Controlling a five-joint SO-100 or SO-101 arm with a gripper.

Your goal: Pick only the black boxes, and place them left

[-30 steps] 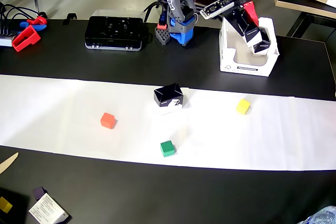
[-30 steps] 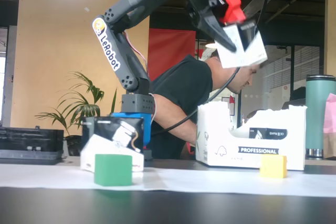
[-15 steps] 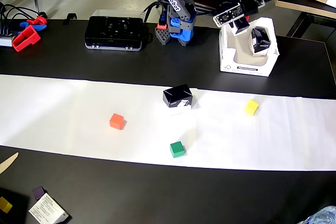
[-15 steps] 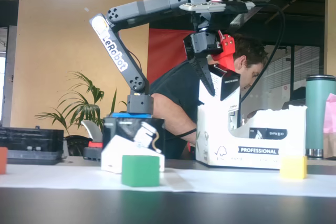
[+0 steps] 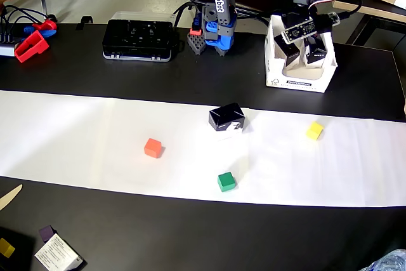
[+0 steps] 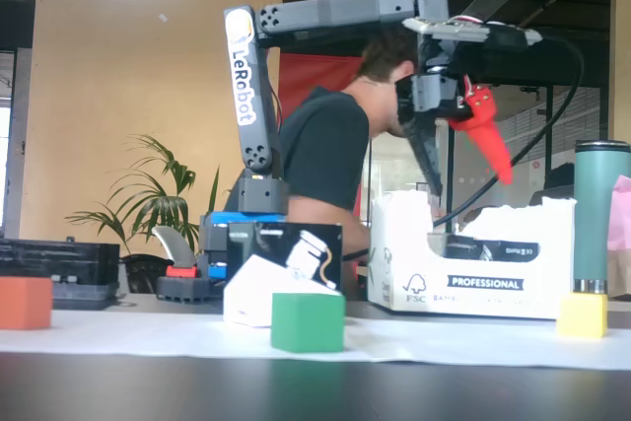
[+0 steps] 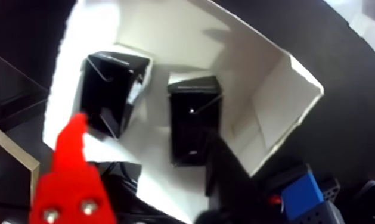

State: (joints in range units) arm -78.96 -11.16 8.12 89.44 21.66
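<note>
White carton (image 5: 274,61) holds two black boxes (image 7: 194,119); gripper (image 7: 148,161) hangs spread and empty above, so lift straight clear before going for the next.

In the fixed view the arm (image 6: 246,86), lettered LeRobot, reaches across to the right, and its pincer (image 6: 463,150) hangs spread above a white torn-edged carton (image 6: 473,273) printed PROFESSIONAL, the red finger (image 6: 486,128) clear of the rim and the dark one dipping towards the inside. On the white paper strip (image 6: 148,334) over the worktop stand an orange cube (image 6: 25,302) at the left edge, a green cube (image 6: 308,320) nearest the camera and a yellow cube (image 6: 582,315) at the right. Just behind the green cube is a black box (image 6: 281,273) with a white face tilted forward, and a teal flask (image 6: 601,214) stands behind the yellow one.
</note>
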